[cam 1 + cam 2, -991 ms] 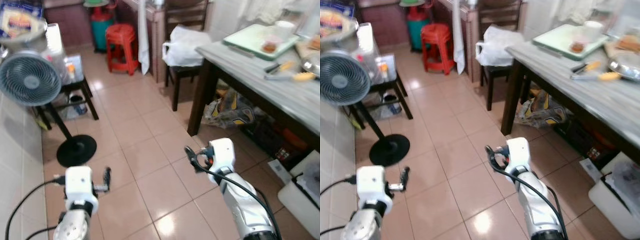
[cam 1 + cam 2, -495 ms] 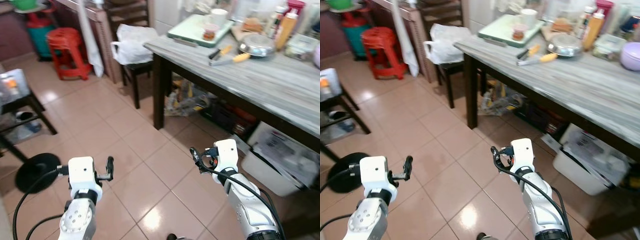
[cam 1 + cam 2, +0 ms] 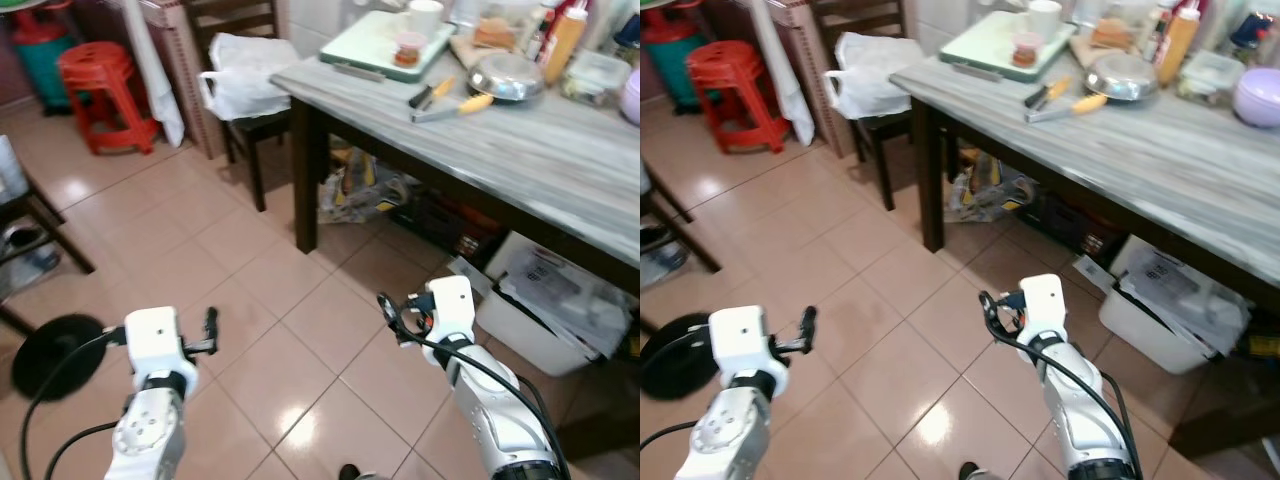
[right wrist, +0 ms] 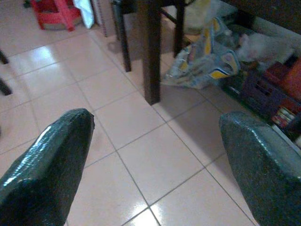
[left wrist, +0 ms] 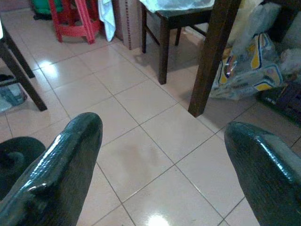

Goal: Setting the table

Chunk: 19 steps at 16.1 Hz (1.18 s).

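Table (image 3: 560, 170): grey marbled top, dark legs, upper right of the head views. On the table: green tray (image 3: 375, 40) at its far corner carrying a white cup (image 3: 425, 15) and a small red-lidded cup (image 3: 408, 46); beside the tray a knife (image 3: 445, 106) and a metal bowl (image 3: 506, 76). Under the table: white bin (image 3: 545, 310), bags. Beyond the table's corner: chair with white plastic bag (image 3: 240, 75), red stool (image 3: 95, 90). Left gripper (image 5: 160, 155) and right gripper (image 4: 155, 150) at table height over floor tiles short of the table, fingers wide apart, empty.

Glossy tiled floor (image 3: 300, 330); matt grey-grained table (image 3: 560, 160); red plastic stool (image 3: 95, 90).
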{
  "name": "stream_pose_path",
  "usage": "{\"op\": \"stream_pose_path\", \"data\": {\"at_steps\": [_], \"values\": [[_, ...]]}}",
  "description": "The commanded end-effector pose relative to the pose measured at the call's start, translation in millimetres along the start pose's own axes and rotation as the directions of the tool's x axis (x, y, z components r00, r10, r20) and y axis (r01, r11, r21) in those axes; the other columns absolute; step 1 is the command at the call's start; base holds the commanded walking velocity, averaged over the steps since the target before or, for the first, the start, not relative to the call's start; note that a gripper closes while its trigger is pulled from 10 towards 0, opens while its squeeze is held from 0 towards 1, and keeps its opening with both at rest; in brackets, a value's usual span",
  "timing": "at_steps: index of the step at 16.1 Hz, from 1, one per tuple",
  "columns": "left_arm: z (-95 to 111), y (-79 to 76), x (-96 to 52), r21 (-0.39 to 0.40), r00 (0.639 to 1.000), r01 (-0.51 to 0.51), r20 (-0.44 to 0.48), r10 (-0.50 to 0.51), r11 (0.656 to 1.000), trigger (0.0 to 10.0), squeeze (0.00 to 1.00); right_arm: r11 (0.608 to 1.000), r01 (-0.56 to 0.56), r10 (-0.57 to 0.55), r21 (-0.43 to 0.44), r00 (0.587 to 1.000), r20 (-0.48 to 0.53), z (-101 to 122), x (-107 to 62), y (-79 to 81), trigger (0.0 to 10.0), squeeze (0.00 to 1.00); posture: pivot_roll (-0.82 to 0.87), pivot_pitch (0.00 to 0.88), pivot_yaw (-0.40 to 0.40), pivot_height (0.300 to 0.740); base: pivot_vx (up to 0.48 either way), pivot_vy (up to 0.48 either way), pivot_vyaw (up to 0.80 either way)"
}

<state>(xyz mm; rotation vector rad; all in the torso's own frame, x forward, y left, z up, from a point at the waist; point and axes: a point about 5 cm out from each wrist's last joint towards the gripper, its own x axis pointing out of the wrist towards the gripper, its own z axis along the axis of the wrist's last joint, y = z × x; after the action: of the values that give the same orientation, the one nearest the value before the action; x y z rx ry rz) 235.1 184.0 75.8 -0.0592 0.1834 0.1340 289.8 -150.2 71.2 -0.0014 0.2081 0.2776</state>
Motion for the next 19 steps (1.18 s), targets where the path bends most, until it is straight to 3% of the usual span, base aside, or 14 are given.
{"op": "stream_pose_path", "data": {"at_steps": [1, 19], "values": [[-2.6, -2.7, 1.2, -0.006, 1.000, 0.014, -0.018, -0.014, 1.000, 10.0, 0.00, 1.000, 0.016, -0.016, 0.003, 1.000, -0.001, -1.1, -3.2, -3.6, 10.0, 0.00, -0.03, 0.093, 0.026, 0.740, 0.000, 0.000, -0.74], [-8.6, -3.7, 1.8, 0.002, 0.999, 0.016, -0.037, -0.016, 1.000, 10.0, 0.00, 1.000, 0.014, -0.014, 0.012, 1.000, 0.009, 0.8, -7.8, -2.4, 10.0, 0.00, -0.04, 0.100, 0.029, 0.740, 0.000, 0.000, -0.71]]}}
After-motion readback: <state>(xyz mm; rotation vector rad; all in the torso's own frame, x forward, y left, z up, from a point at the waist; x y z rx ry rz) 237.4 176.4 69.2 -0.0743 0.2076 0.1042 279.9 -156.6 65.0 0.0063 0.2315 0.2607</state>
